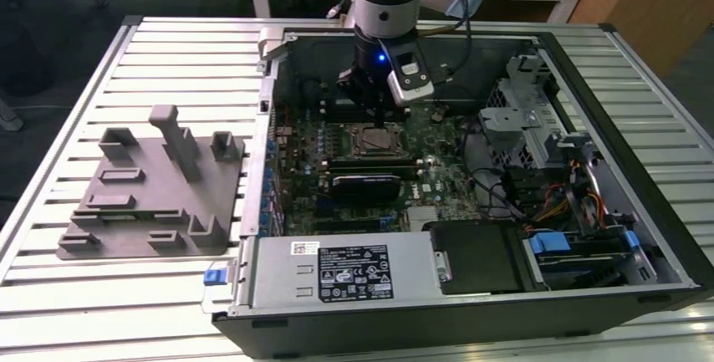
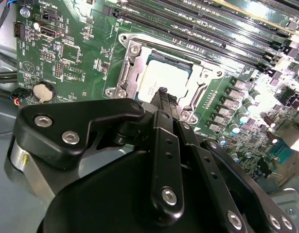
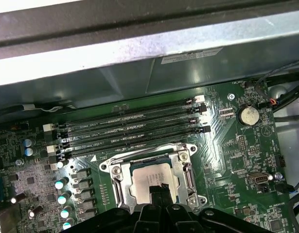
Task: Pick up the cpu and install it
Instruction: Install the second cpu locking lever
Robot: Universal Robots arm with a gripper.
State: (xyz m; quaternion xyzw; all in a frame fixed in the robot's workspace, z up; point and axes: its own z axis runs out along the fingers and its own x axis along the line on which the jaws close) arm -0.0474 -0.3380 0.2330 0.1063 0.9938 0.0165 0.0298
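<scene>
The cpu (image 3: 151, 180) lies flat inside the motherboard socket frame (image 3: 121, 178), its silver top showing in both wrist views. The claw (image 2: 163, 94) hangs just above it with its black fingertips drawn narrowly together, seemingly holding nothing, though contact is hard to judge. On the slatted surface (image 1: 167, 61), a grey plastic tray (image 1: 150, 191) sits beside the open computer case (image 1: 267, 69).

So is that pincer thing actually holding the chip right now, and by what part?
No, not by any part. The pincer sits just over the cpu, which lies in the socket frame, but it is shut on nothing.
</scene>
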